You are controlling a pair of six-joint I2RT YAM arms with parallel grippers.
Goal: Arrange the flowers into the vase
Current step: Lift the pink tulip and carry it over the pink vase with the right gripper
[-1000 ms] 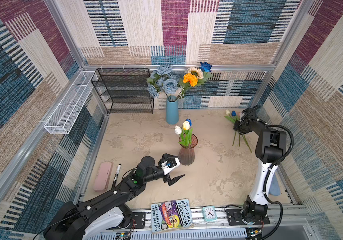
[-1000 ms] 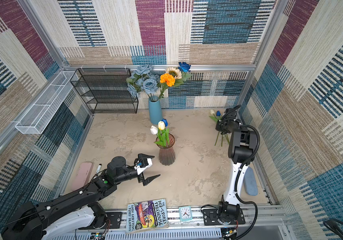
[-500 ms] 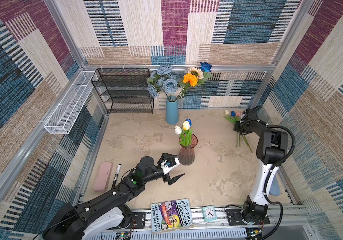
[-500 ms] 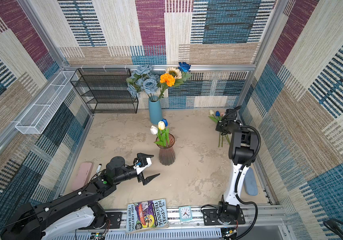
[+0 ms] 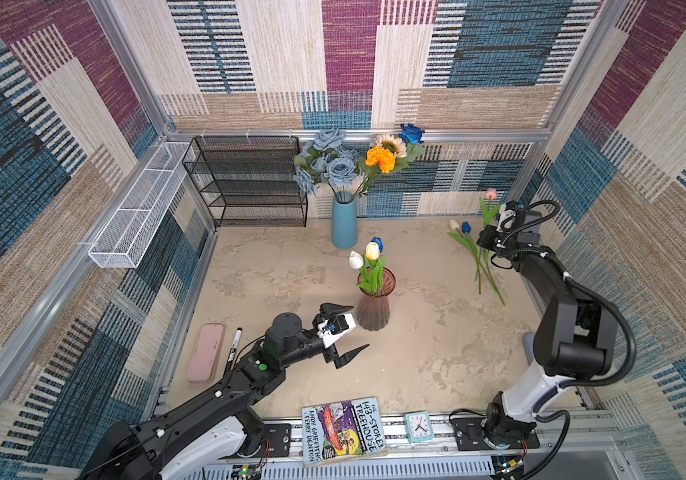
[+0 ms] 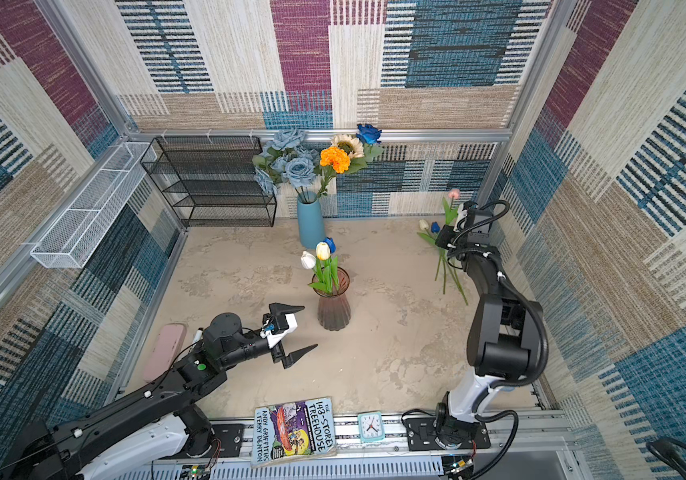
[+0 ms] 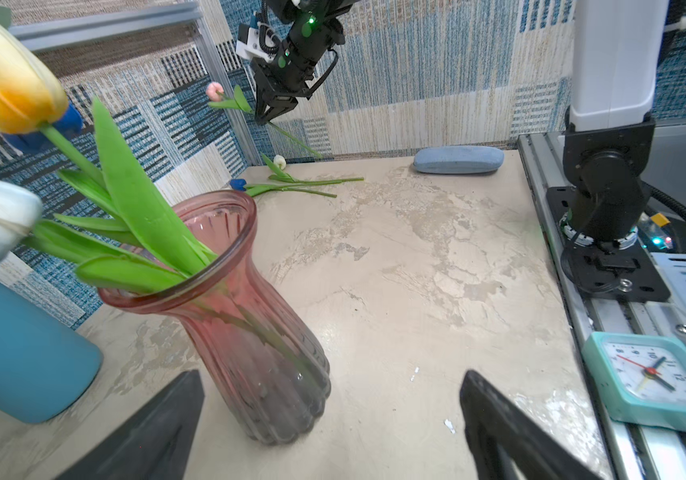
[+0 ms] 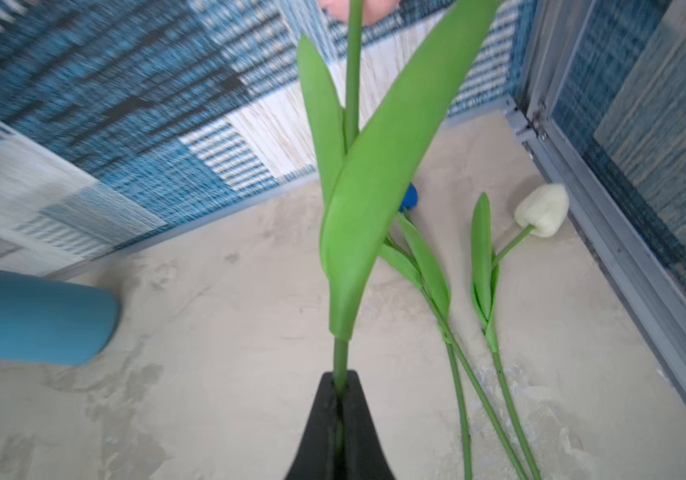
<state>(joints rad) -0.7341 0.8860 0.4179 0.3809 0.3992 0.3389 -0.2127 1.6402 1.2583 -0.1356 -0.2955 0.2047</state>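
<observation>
A ribbed pink glass vase [image 5: 372, 305] [image 6: 333, 305] [image 7: 245, 316] stands mid-table and holds white, yellow and blue tulips [image 5: 370, 257]. My left gripper [image 5: 359, 327] [image 6: 309, 327] [image 7: 333, 386] hovers just in front of it, open and empty. At the back right, my right gripper [image 5: 486, 235] [image 7: 264, 120] [image 8: 340, 386] is shut on the stem of a pink tulip [image 5: 490, 193] [image 6: 453, 193] [image 8: 351, 83]. That tulip is raised off the table, head up. Two white tulips [image 5: 454, 225] [image 8: 541, 210] and a blue tulip [image 5: 465, 227] [image 8: 409, 197] lie on the table below.
A blue vase [image 5: 344, 224] with roses, a marigold and a sunflower stands at the back wall beside a black wire shelf [image 5: 250, 183]. A white mesh basket [image 5: 137, 208] hangs left. A pink case [image 5: 206, 353], marker [image 5: 234, 345], book [image 5: 343, 430], clock [image 5: 418, 426] and blue case [image 7: 457, 160] lie around.
My right gripper has shut on the pink tulip's stem and lifted it off the table, away from the three lying tulips. The left arm has stayed where it was.
</observation>
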